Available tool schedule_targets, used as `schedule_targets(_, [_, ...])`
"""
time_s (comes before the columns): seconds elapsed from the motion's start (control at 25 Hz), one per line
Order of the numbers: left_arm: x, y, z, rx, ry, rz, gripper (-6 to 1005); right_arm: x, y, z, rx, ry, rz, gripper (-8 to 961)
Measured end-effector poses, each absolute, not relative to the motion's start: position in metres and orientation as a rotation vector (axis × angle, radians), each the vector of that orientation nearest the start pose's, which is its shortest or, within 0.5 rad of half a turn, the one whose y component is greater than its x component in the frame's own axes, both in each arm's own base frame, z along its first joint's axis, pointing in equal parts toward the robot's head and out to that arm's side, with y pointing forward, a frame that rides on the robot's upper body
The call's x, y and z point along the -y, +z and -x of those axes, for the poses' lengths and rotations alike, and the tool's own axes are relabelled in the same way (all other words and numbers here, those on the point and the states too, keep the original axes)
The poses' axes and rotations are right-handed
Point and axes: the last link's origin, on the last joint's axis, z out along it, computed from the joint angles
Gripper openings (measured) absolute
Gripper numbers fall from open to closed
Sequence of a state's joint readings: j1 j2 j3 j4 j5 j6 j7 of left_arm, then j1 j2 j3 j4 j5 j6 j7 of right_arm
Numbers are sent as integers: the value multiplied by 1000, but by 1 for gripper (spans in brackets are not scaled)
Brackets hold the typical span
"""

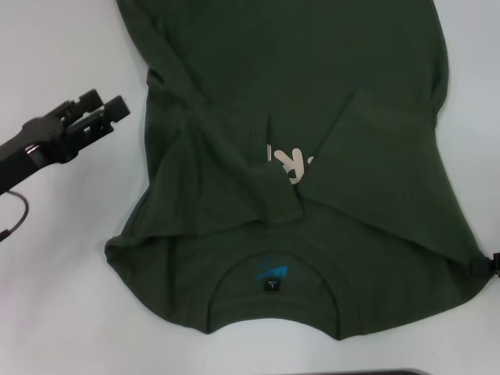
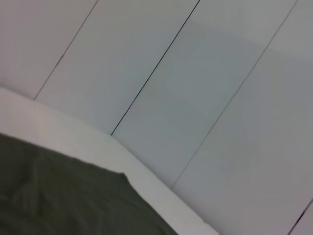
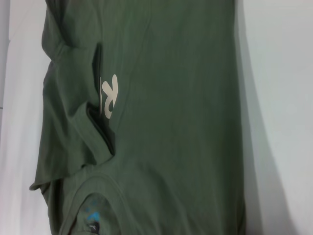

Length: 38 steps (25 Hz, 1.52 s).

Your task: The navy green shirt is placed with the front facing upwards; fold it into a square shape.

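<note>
The navy green shirt (image 1: 312, 78) lies front up on the white table, collar toward me, with both sleeves folded in over the chest. Part of its cream lettering (image 1: 287, 160) shows between the folds, and the neck label (image 1: 271, 276) sits inside the collar. My left gripper (image 1: 104, 103) hovers open and empty over bare table, left of the shirt and apart from it. My right gripper (image 1: 488, 266) shows only as a black tip at the shirt's right shoulder edge. The right wrist view looks down on the shirt (image 3: 171, 98) and lettering (image 3: 108, 95); the left wrist view catches a shirt edge (image 2: 58, 196).
White table (image 1: 62, 312) surrounds the shirt on the left, right and near sides. A dark object (image 1: 391, 372) peeks in at the near edge. A panelled wall (image 2: 195, 73) stands beyond the table's edge in the left wrist view.
</note>
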State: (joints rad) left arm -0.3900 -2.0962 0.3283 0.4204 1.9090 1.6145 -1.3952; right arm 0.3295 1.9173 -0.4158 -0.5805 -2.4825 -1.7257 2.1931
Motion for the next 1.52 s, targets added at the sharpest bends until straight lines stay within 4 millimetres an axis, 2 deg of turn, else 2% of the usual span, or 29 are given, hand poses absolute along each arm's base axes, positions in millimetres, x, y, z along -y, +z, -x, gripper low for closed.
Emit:
schedule_targets(0.32, [-259,18,332,1295,-1088,2282,821,-222,56,-387,-2159,394,2115,50])
schedule_targets(0.48, [-252,26,337,1394,-977,2338,814,-224,57,-385,-2152,401,2123,49])
schedule_targets(1.04, [-256,17,349,1634,-614,2425,810,-226,57,-384,-2150,401,2125,50])
schedule_targets(1.52, [-261,14,348,1776,-451,2446,807,-227,59,-384,-2147,398,2124,49])
